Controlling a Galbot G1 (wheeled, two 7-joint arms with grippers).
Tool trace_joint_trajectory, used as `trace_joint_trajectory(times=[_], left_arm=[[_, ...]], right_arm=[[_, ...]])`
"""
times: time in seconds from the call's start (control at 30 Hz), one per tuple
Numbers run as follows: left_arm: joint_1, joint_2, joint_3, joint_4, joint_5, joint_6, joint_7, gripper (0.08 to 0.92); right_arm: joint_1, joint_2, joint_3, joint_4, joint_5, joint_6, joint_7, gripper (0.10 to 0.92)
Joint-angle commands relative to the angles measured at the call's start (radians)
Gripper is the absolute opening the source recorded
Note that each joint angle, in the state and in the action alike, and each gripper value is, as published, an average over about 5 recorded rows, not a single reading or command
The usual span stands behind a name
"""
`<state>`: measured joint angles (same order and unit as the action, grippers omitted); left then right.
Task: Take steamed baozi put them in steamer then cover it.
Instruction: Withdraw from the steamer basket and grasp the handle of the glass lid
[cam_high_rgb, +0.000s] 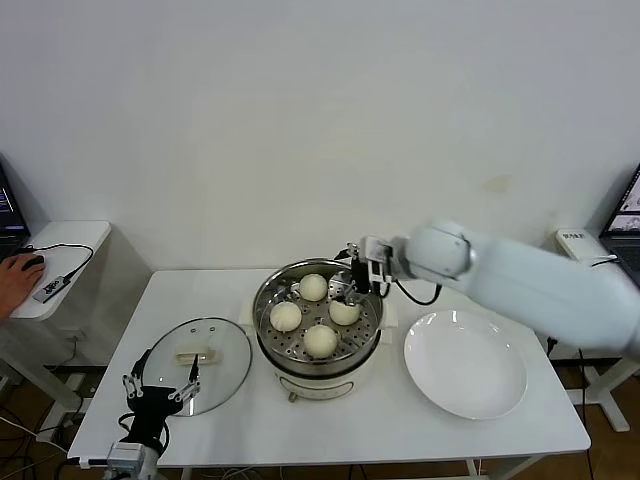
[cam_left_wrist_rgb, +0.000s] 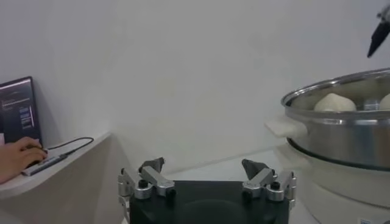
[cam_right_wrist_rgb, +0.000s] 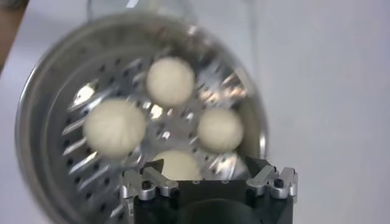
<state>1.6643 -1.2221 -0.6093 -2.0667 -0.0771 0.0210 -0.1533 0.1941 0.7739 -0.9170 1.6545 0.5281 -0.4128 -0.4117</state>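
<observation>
Several cream-white baozi lie on the perforated tray inside the steel steamer (cam_high_rgb: 268, 300) at the table's middle, among them the far one (cam_high_rgb: 313, 287) and the near one (cam_high_rgb: 320, 341). My right gripper (cam_high_rgb: 348, 284) hangs open just above the steamer's far right side, over a baozi (cam_high_rgb: 344, 312), holding nothing. In the right wrist view the gripper (cam_right_wrist_rgb: 204, 169) stands open above the buns (cam_right_wrist_rgb: 170, 81) (cam_right_wrist_rgb: 115, 127) (cam_right_wrist_rgb: 220, 129). The glass cover (cam_high_rgb: 225, 350) lies flat on the table left of the steamer. My left gripper (cam_high_rgb: 158, 388) waits open at the cover's near edge.
An empty white plate (cam_high_rgb: 465, 362) lies right of the steamer. A side table (cam_high_rgb: 60, 250) with a person's hand on a mouse stands at the far left. In the left wrist view the open left gripper (cam_left_wrist_rgb: 203, 164) faces the wall, with the steamer (cam_left_wrist_rgb: 341, 131) beside it.
</observation>
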Motion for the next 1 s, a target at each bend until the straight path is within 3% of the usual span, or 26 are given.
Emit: trace_joint_trajectory(times=[0.03, 0.27, 0.4, 0.7, 1.0], left_arm=[[-0.006, -0.004, 0.000, 0.014, 0.006, -0.016, 0.002, 0.823], [-0.008, -0.022, 0.006, 0.045, 0.013, -0.039, -0.009, 0.823], [-0.015, -0.024, 0.013, 0.072, 0.103, -0.041, -0.036, 0.823], [-0.012, 0.020, -0.045, 0.155, 0.778, -0.080, -0.080, 0.823], [-0.056, 0.106, -0.089, 0.298, 1.300, -0.145, -0.021, 0.823]], right_arm=[[-0.844, -0.129, 0.758, 0.141, -0.041, 0.398, 0.397, 0.823], [-1.275, 0.151, 1.283, 0.120, -0.188, 0.552, 0.317, 0.823], [-1.415, 0.299, 1.477, 0.127, -0.195, 0.587, 0.251, 0.823], [-1.653, 0.514, 1.765, 0.227, -0.223, 0.542, 0.201, 0.823], [-1.745, 0.620, 1.875, 0.298, -0.255, 0.535, 0.234, 0.823]])
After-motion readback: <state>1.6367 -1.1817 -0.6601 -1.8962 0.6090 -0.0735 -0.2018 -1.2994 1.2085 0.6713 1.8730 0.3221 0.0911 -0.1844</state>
